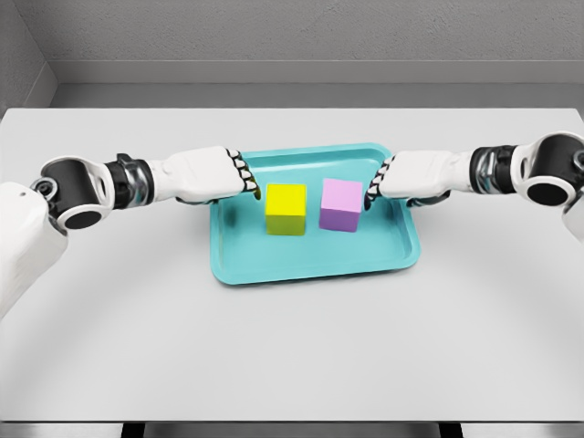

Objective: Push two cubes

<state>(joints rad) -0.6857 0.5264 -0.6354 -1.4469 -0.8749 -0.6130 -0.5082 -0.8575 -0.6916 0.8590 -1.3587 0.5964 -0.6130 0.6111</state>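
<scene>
Item: teal tray (pixel 310 266) on a grey table (pixel 292 356), set near the table's far edge, at mid-width.

Contents: yellow cube (pixel 286 209) left of the tray's centre; purple cube (pixel 342 203) right of centre. The two stand side by side, a narrow gap between them, neither touching a tray wall.

Left hand (pixel 212 174): over the tray's left rim, fingers curled into a knuckled front, holding nothing. Fingertips (pixel 248 185) lie just beside the yellow cube's upper left corner; contact cannot be confirmed.

Right hand (pixel 412 175): over the tray's right rim, fingers likewise curled, holding nothing. Its knuckles (pixel 374 188) sit just beside the purple cube's right face.

Governing relation: each cube lies inward of its nearer hand, along the tray's long axis. The left hand serves yellow, the right purple. Judged: an inward push from both sides would close the gap and bring the cubes together at the tray's centre.
</scene>
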